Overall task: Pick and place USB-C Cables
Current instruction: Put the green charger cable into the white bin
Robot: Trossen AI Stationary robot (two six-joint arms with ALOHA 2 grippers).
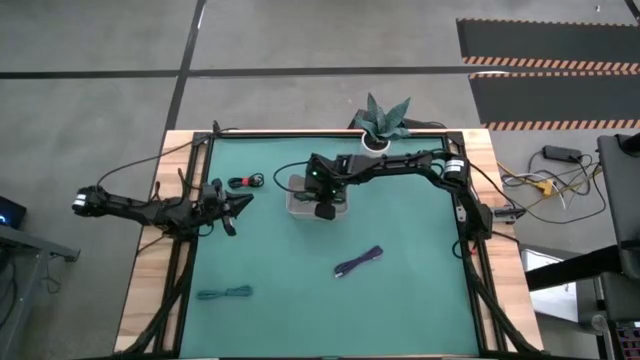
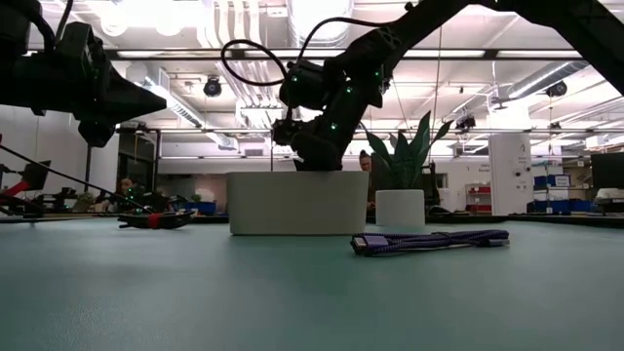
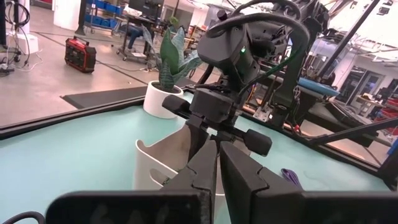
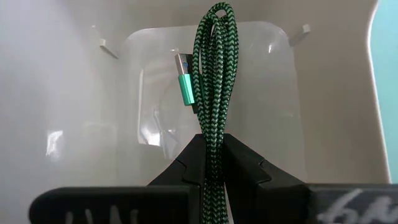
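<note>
My right gripper is over the white tray, shut on the dark green cable, which reaches down inside the tray. The red-and-black cable lies on the mat left of the tray. The purple cable lies nearer, right of centre, and also shows in the low view. The teal cable lies near the near-left corner. My left gripper waits shut at the mat's left edge, its fingers closed together. My right gripper pinches the dark green cable's bundled strands between its two fingers, coming from above and pointing down into the tray. The bundle lies across the fingertips and sticks out on both sides of them. Its looped end and a green plug are low inside the tray.
A potted plant stands at the mat's far edge just behind the tray, its white pot in the low view. A black frame borders the green mat. Open mat lies between the purple and teal cables.
</note>
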